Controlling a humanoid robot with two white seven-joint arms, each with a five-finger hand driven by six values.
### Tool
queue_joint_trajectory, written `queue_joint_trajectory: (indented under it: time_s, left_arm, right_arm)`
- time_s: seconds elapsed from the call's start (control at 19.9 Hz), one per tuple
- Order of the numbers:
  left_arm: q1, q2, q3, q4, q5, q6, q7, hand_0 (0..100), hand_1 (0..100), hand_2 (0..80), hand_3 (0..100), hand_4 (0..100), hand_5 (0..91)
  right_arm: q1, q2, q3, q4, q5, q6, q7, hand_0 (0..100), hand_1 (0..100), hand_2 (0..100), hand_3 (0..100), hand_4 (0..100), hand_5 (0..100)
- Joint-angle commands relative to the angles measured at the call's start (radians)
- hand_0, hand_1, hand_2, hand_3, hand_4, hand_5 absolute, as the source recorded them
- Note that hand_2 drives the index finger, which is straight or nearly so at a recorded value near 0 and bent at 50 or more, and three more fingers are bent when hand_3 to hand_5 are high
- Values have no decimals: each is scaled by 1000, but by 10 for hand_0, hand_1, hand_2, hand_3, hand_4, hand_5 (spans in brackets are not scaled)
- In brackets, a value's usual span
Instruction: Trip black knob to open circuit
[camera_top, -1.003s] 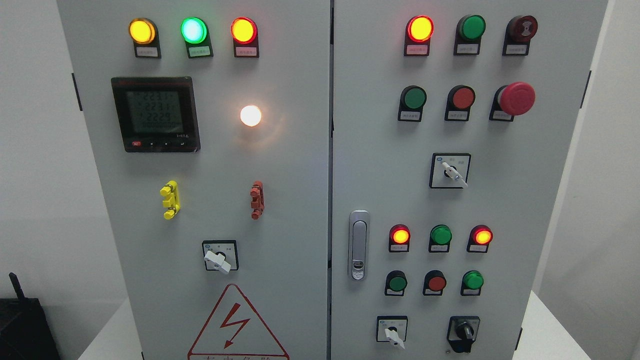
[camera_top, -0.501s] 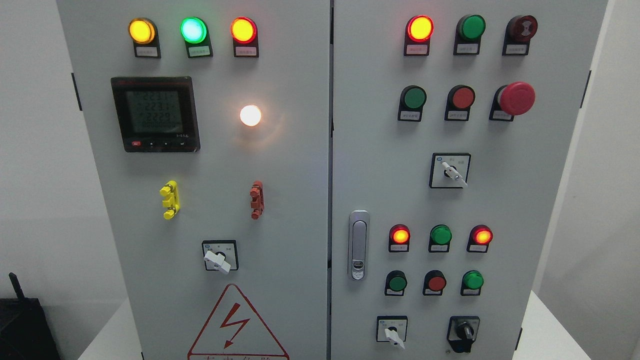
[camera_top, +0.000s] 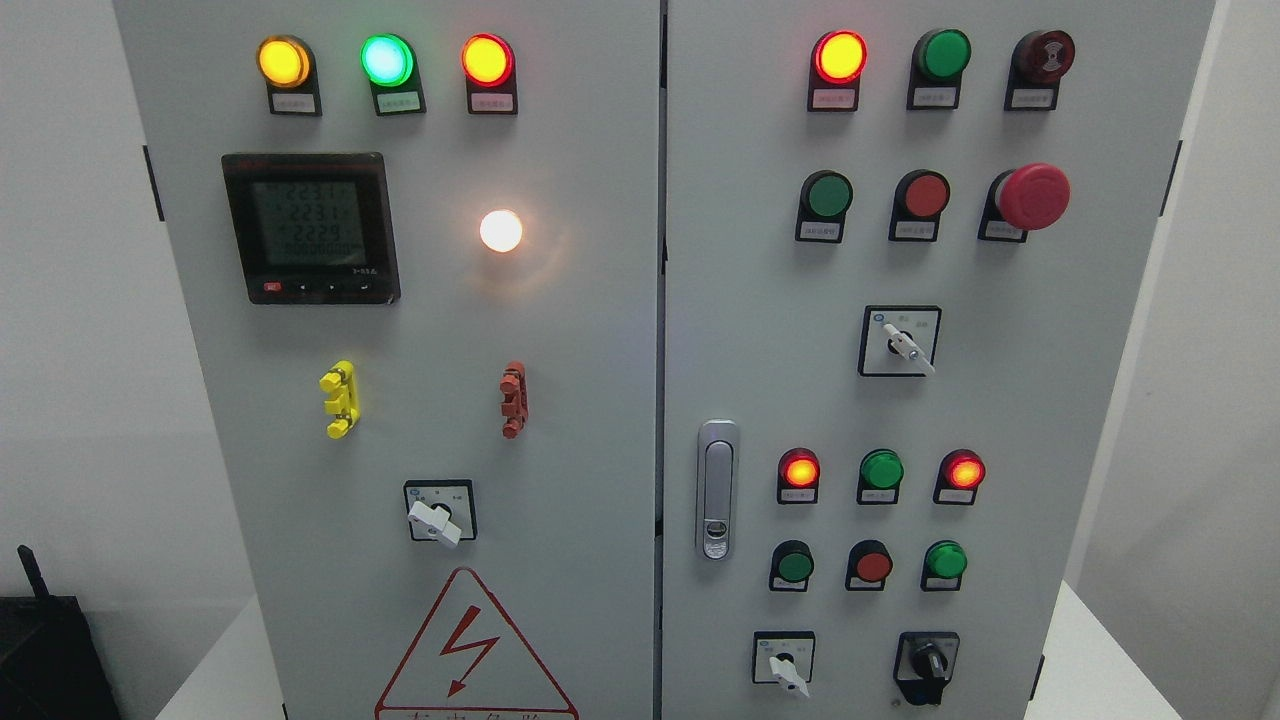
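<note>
We judged that the task had not begun: the black knob (camera_top: 927, 665) sat untouched at the lower right of the right door (camera_top: 1050, 400), and neither of our hands was in view, so we cannot tell their state. Just left of the knob stood a white switch (camera_top: 786, 664), above it three buttons (camera_top: 873, 566) and the lamps (camera_top: 881, 470); nothing blocked the way.

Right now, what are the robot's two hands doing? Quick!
Left hand: not in view, so it cannot be told.
Right hand: not in view either, same answer.
</note>
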Motion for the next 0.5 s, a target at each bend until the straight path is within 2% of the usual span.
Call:
queue_joint_trajectory:
  time_s: [0.0, 0.15, 0.3, 0.45]
  left_arm:
    - [0, 0, 0, -25, 0, -1, 0, 120, 389, 0, 0, 0, 0]
    - [0, 0, 0, -25, 0, -1, 0, 120, 389, 0, 0, 0, 0]
    - [0, 0, 0, -25, 0, -1, 0, 120, 389, 0, 0, 0, 0]
    - [0, 0, 0, -25, 0, -1, 0, 120, 389, 0, 0, 0, 0]
  right_arm:
    - [-14, -12, -36, -266, -1, 9, 3, 0, 2, 0, 238, 188, 26]
    - [-28, -12, -48, -300, -1, 20, 5, 0, 0, 0, 299, 262, 76]
    - [-48, -12, -48, -337, -1, 49, 6, 0, 0, 0, 477, 412, 198]
    - [-85, -12, -51, -337, -1, 72, 6, 0, 0, 0, 629, 512, 311]
